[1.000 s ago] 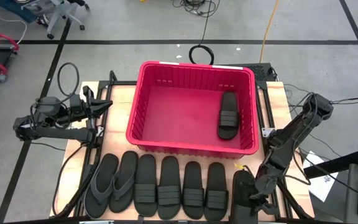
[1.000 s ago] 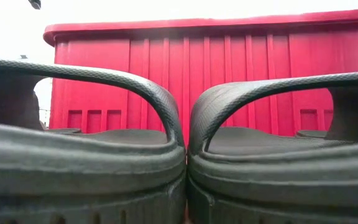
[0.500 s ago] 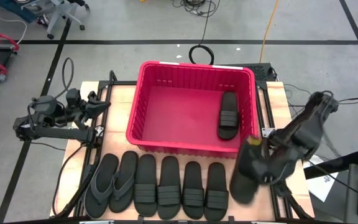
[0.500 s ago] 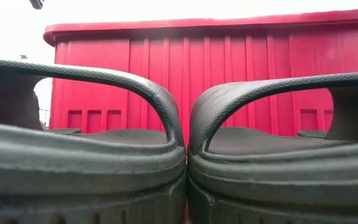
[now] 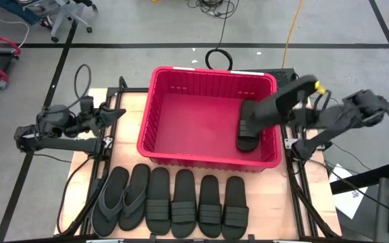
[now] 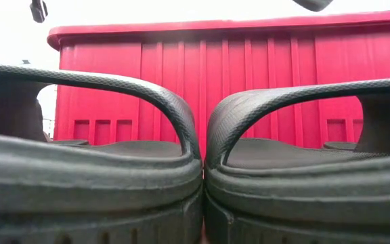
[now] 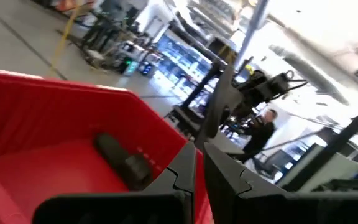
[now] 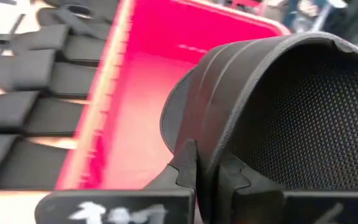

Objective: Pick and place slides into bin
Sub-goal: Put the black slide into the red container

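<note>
The red bin [image 5: 181, 115] stands at the table's far middle, with one black slide [image 5: 247, 135] flat on its floor at the right. My right gripper [image 5: 294, 111] is shut on another black slide [image 5: 275, 102] above the bin's right side. Several slides [image 5: 181, 202] lie side by side along the near edge; the two at the left [image 5: 121, 199] have thin thong straps. My left gripper [image 5: 117, 115] waits shut to the left of the bin, pointing at it. The low view shows two slides [image 6: 114, 169] up close in front of the bin wall [image 6: 249, 81]. My right gripper pinches the held slide's ribbed band strap [image 8: 213, 124] at its edge between the two fingers [image 8: 188, 168]. It comes from the table's right side, slanting down. The slide is lifted clear and tilted, reaching out over the bin's right rim [image 5: 277, 115].
A black cable loop [image 5: 218, 59] lies on the floor behind the bin. Dark frame rails [image 5: 292, 182] run along the table's right and left sides. A person [image 7: 263, 127] stands far off in the room behind.
My right gripper has lifted the slide off the table's near right corner and carried it up and toward the far edge, tipping and turning it; it now hangs over the bin's right side. My left gripper has rolled about its own axis in place.
</note>
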Controlling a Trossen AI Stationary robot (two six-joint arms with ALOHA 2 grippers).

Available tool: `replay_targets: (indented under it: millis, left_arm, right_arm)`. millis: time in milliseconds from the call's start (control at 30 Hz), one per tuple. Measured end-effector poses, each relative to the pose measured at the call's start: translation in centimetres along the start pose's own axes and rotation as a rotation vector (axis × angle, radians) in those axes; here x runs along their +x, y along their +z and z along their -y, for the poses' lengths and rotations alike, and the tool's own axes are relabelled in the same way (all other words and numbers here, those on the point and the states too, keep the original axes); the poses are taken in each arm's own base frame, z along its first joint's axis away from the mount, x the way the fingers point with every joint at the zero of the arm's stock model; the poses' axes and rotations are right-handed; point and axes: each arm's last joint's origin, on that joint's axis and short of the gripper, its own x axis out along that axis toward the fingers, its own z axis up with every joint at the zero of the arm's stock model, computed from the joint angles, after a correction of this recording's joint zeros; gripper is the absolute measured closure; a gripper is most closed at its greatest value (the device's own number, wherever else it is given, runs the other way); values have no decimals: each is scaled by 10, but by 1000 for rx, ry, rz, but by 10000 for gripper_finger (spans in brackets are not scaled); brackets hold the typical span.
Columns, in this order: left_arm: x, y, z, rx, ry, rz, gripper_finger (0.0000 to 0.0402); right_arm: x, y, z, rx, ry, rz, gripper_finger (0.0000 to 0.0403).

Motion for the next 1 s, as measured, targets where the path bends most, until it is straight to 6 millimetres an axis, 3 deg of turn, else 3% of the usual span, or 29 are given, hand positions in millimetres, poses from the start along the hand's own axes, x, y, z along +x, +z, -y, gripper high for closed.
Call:
replay_targets:
  millis: [133, 267, 433, 567, 667, 800, 1000]
  left_arm:
    - [8, -4, 0, 5, 37, -24, 376]
    - [17, -8, 0, 25, 63, -58, 376]
    - [30, -15, 0, 90, 72, -121, 376]
    - [37, -20, 0, 157, 68, -167, 376]
    - [40, -21, 0, 195, 71, -177, 376]
    - [40, -22, 0, 244, 66, -180, 376]
    - [40, -22, 0, 262, 65, -181, 376]
  right_arm:
    - [-6, -7, 14, -22, -59, -10, 397]
    - [8, 1, 17, -13, -74, -59, 399]
    - [58, 25, 28, 9, -9, -120, 399]
    - [107, 35, 54, 3, 142, -132, 399]
    - [132, 31, 77, -21, 257, -121, 399]
    - [168, 16, 99, -8, 342, -233, 399]
    - [203, 1, 110, 65, 443, -339, 399]
